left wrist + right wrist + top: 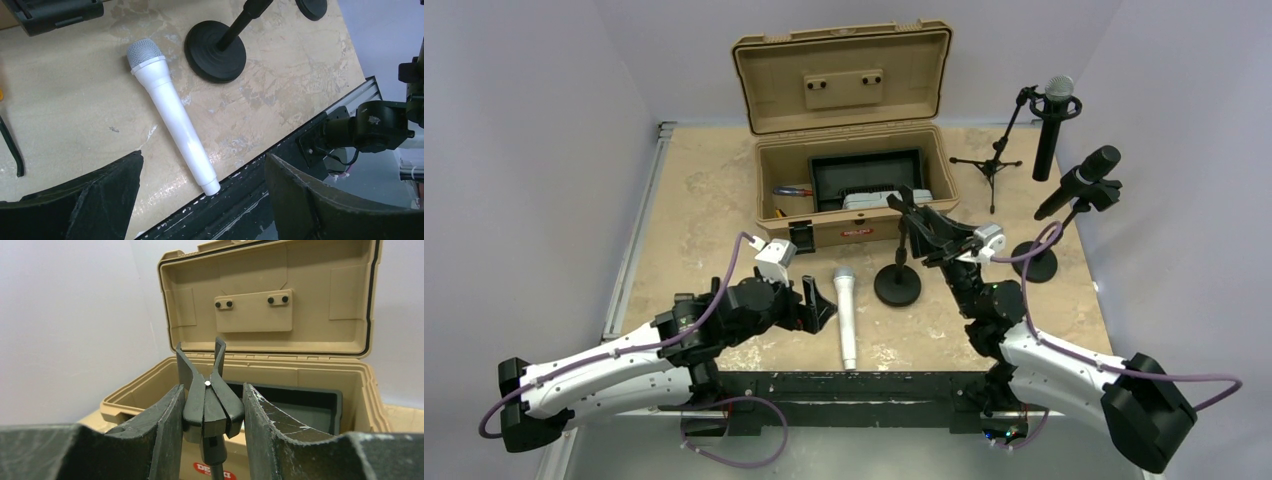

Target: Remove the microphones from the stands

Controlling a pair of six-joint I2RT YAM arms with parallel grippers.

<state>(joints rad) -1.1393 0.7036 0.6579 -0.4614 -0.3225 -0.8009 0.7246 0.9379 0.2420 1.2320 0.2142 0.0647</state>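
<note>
A white microphone lies flat on the table, head toward the case; in the left wrist view its tail reaches the table's front edge. My left gripper is open and empty just left of it, its jaws wide and well above the table. The black stand with a round base stands right of the microphone. Its clip is empty, its prongs spread in a V. My right gripper is shut on the clip's lower end, with its fingers pressing on both sides.
An open tan case with a black tray stands at the back centre. At the back right, a tripod stand and a round-base stand each hold a black microphone. The table's black front rail is near.
</note>
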